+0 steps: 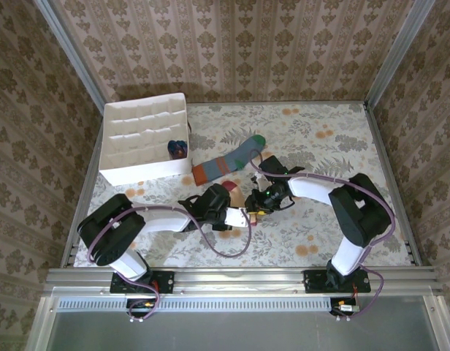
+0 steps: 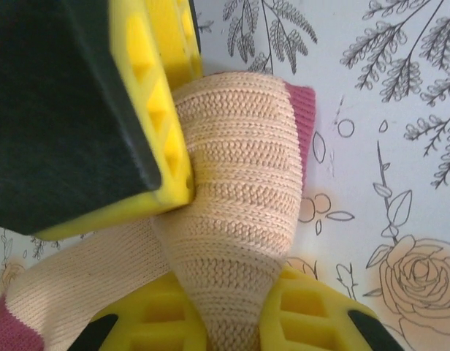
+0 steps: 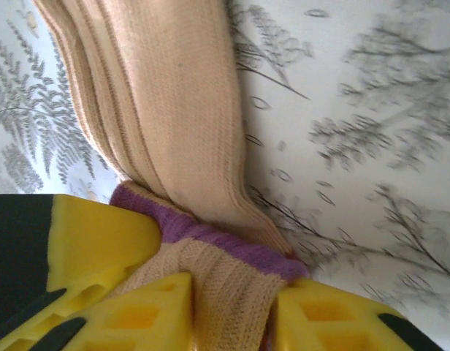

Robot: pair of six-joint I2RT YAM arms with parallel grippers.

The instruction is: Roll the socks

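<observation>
As it lies bunched, the peach sock (image 2: 243, 168) fills the left pincer (image 2: 210, 252).

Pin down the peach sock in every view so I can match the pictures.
Top external: peach sock, a small pale patch just below centre.
Left wrist: peach sock in the centre, running to the bottom edge, maroon band at upper right.
Right wrist: peach sock from top left to bottom centre, purplish band across it low down.
Shared landmark: the floral tablecloth under it, right of the sock in both wrist views.
</observation>
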